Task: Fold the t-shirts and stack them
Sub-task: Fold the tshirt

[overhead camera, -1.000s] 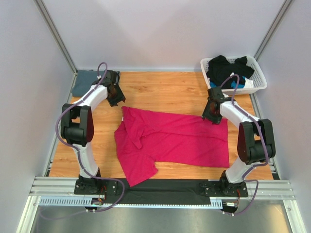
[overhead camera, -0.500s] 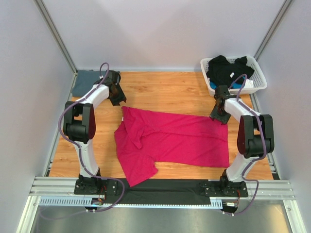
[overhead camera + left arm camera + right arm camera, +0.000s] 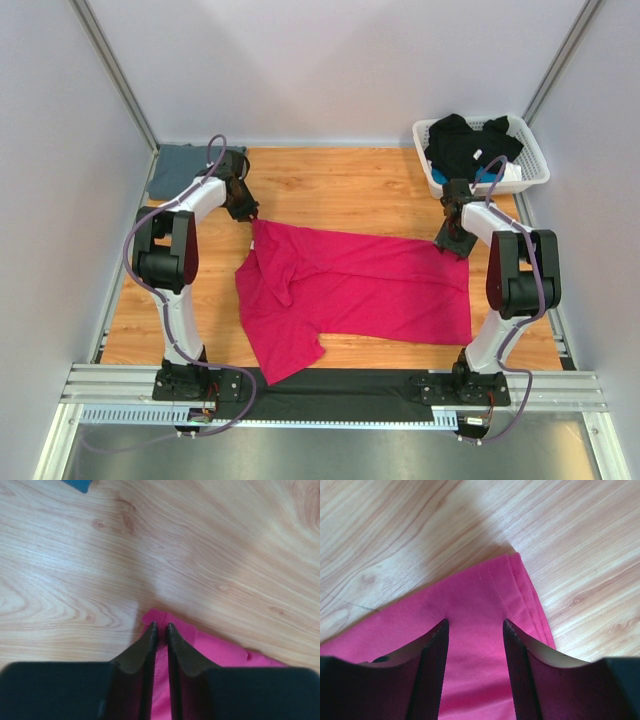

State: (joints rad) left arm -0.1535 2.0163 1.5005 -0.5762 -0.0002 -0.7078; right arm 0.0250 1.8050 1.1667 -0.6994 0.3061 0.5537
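The magenta-pink t-shirt lies spread on the wooden table, partly folded, with a sleeve flap toward the front left. My left gripper is at its far left corner, shut on that corner of cloth. My right gripper is at the far right corner, open, its jaws straddling the hemmed corner with cloth between them. The slate blue-grey t-shirt lies folded flat at the far left corner of the table; a bit of it shows in the left wrist view.
A white lattice basket at the far right holds black and blue clothes. A black mat runs along the near edge between the arm bases. Grey walls close in left, back and right.
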